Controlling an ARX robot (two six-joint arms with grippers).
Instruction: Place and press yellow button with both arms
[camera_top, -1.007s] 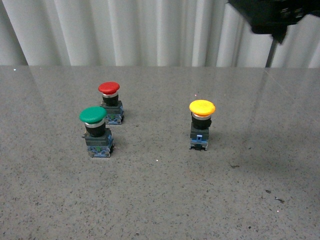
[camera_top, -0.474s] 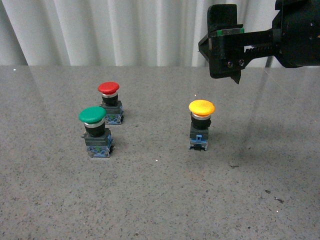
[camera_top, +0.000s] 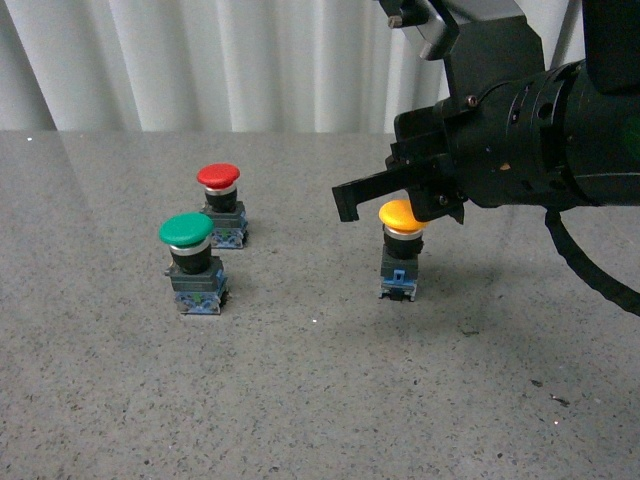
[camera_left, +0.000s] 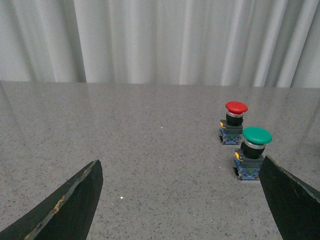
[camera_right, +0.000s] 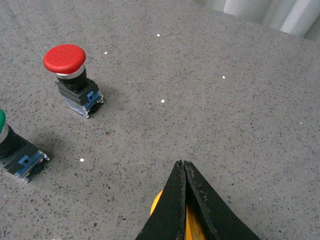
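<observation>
Front view: yellow mushroom-cap push-button w/ black neck (camera_top: 401, 232) stands upright on grey speckled table (camera_top: 300, 400), well apart from red-capped button (camera_top: 218, 178) and green-capped button (camera_top: 186, 230).
Right gripper (camera_right: 183, 167): tips pinched together, empty, right over the yellow cap; contact unclear.
Left gripper (camera_left: 180, 162): spread wide, empty.
Risk: off-centre push prob topples the unbraced button.
</observation>
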